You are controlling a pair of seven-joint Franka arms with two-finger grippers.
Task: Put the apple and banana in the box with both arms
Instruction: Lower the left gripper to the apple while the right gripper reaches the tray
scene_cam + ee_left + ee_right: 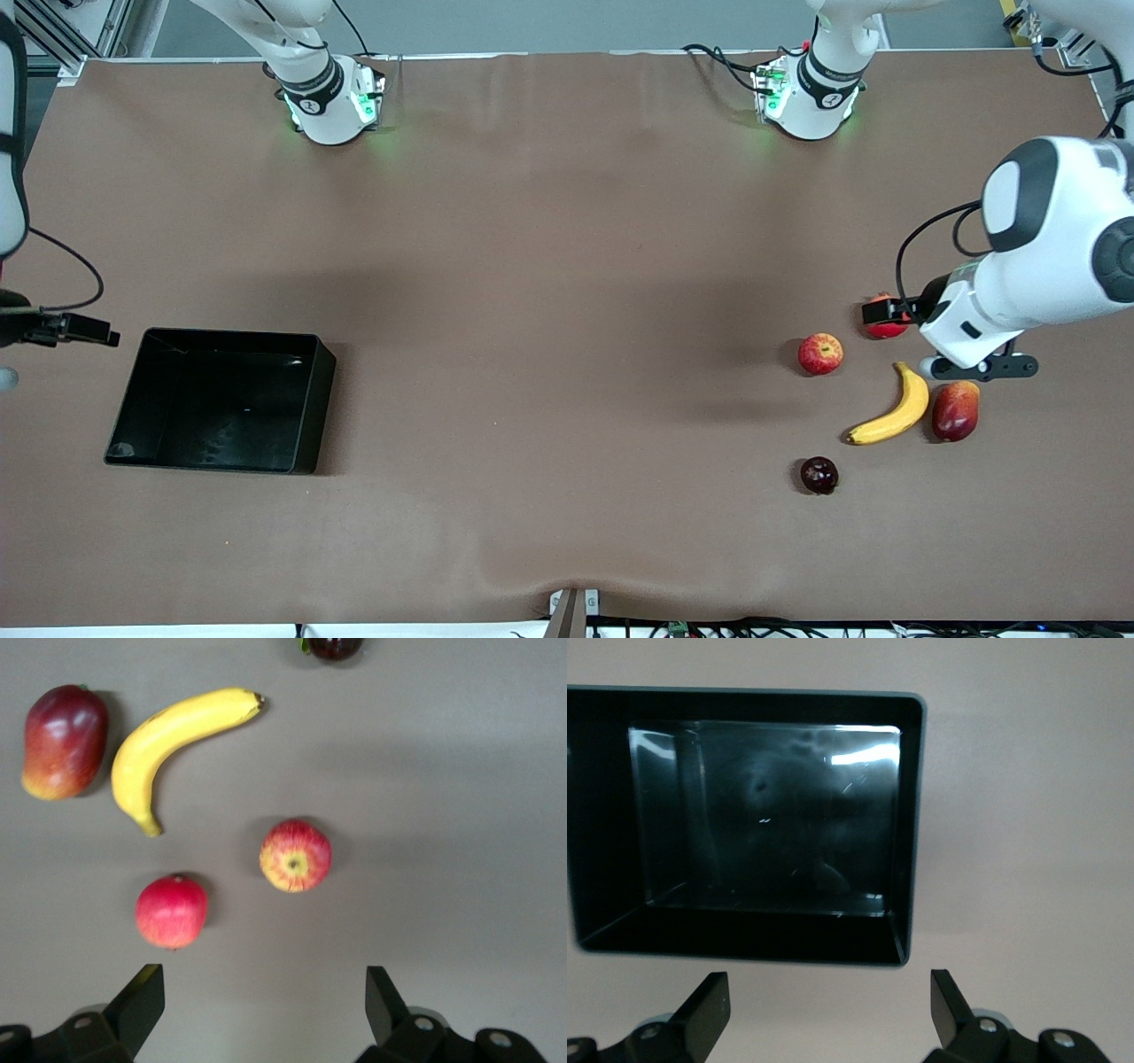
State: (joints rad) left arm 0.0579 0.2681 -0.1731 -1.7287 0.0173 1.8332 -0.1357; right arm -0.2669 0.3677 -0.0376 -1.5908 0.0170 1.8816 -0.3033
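From the front, the box (221, 400) sits empty at the right arm's end of the table; the apple (820, 354) and banana (890, 414) lie among other fruit at the left arm's end. The left wrist view shows the left gripper (264, 1003) spread wide over the red fruit (171, 911), which risks a wrong pick. The right wrist view shows the right gripper (829, 1003) released, empty, moving beside the box.

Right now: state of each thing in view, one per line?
apple: on the table, untouched, not boxed
banana: lying flat beside the oblong red-orange fruit, not boxed
box: upright, empty
plain red fruit: on the table, loose
dark fruit: on the table, nearest the front camera
left gripper: open, empty, over the fruits
right gripper: open, empty, by the box
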